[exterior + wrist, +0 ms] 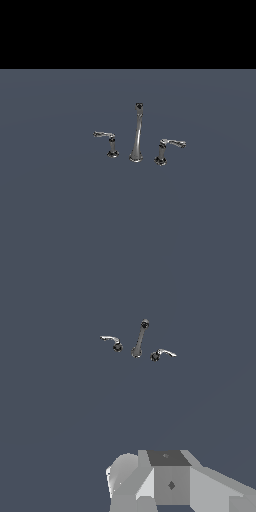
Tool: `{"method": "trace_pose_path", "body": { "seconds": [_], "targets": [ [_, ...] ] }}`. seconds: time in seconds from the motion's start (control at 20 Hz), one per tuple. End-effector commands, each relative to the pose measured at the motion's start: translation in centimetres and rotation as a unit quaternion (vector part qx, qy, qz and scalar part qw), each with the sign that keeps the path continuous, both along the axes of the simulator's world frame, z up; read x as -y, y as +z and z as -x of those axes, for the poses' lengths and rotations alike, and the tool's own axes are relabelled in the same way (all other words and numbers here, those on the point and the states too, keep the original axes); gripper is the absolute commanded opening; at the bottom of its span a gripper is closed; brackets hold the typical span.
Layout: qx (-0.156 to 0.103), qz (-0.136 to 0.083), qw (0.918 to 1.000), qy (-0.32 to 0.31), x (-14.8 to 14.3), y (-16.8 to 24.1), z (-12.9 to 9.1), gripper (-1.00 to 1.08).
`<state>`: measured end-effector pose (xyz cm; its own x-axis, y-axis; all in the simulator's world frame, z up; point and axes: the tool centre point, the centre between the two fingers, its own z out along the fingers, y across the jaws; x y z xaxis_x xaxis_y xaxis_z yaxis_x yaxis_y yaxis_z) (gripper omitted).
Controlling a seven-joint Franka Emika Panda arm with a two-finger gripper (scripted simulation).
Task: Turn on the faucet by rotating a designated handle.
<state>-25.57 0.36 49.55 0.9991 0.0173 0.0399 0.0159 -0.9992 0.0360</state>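
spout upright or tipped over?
Upright. The spout stands on its base between the two levers, curving slightly toward its dark tip. The gripper is out of the exterior view; it shows at the bottom of the wrist view.

Chrome faucet (136,135) upright; handle (106,136) lever horizontal, on exterior view's left.

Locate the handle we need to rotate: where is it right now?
In the exterior view the handle is the lever on the view's left of the spout, its arm pointing away from it.
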Motion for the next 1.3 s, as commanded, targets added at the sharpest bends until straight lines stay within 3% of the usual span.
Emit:
{"method": "trace_pose_path", "body": {
  "seconds": [0.0, 0.65, 0.95, 1.25],
  "targets": [
    [0.0, 0.0, 1.0, 0.0, 0.0, 0.0, 0.0, -1.0],
    [-0.001, 0.017, 0.9998, 0.013, -0.4, 0.5, -0.4, -1.0],
    [-0.005, 0.001, 1.0, 0.0, -0.8, -0.1, -1.4, -1.0],
    [-0.014, -0.031, 0.9989, -0.034, -1.8, -1.5, -3.8, -1.0]
  ]
}}
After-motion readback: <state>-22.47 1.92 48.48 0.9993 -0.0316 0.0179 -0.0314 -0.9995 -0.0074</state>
